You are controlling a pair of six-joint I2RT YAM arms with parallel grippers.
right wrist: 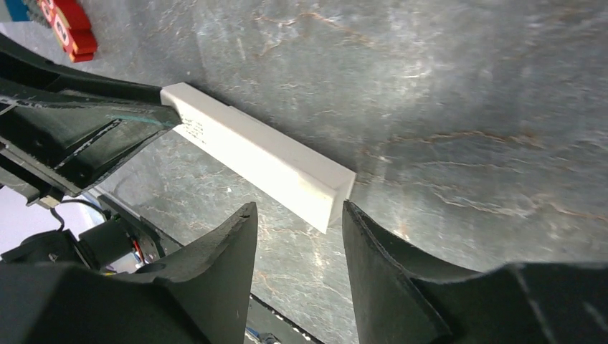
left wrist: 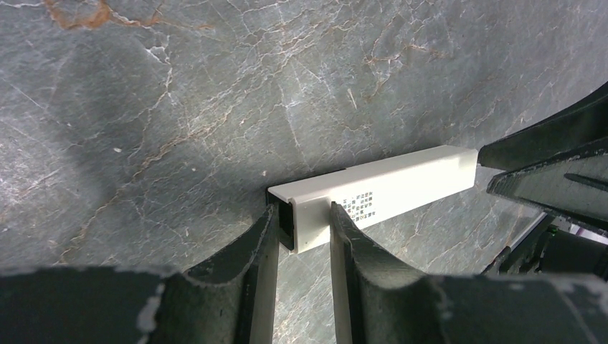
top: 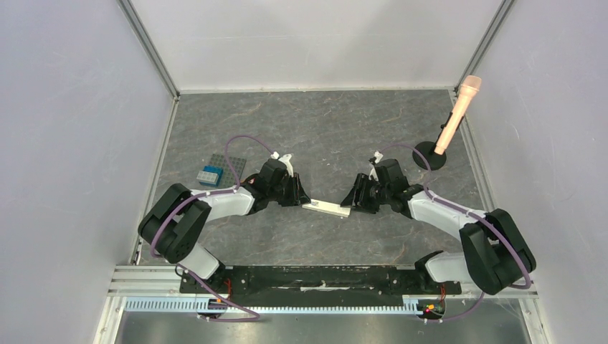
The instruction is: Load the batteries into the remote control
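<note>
- Closest to us, a long black bar (top: 323,276) holds the two arm bases at the edge of the tabletop (top: 323,122).
- Both arms bend in toward the middle. A purple cable (top: 240,140) runs along each one.
- The remote control (top: 326,208) is a thin white bar. It sits in the middle of the tabletop, right between the two arms.
- I cannot tell if the remote control lies on the tabletop or is held just above it.
- The left end effector (top: 305,197) is closed on the left end of the remote control. In the left wrist view its two black fingers (left wrist: 247,258) press on both sides of that end. Small dark print shows on the white side next to them.
- The right end effector (top: 353,199) is at the other end of the remote control. Its jaws are apart. In the right wrist view the white end sits between the two fingers (right wrist: 229,244), with a gap on one side, so it is not held.
- The two end effectors face each other, and only the remote control is between them.
- Farther back on the left, right beside the left arm, is a grey plate (top: 228,166) with a blue brick (top: 208,174) on it.
- A red toy piece (right wrist: 72,36) shows in the far corner of the right wrist view.
- Farther back on the right is a pink microphone (top: 459,107), tilted on a round black base (top: 429,154).
- Pale walls (top: 315,43) stand around the tabletop.
</note>
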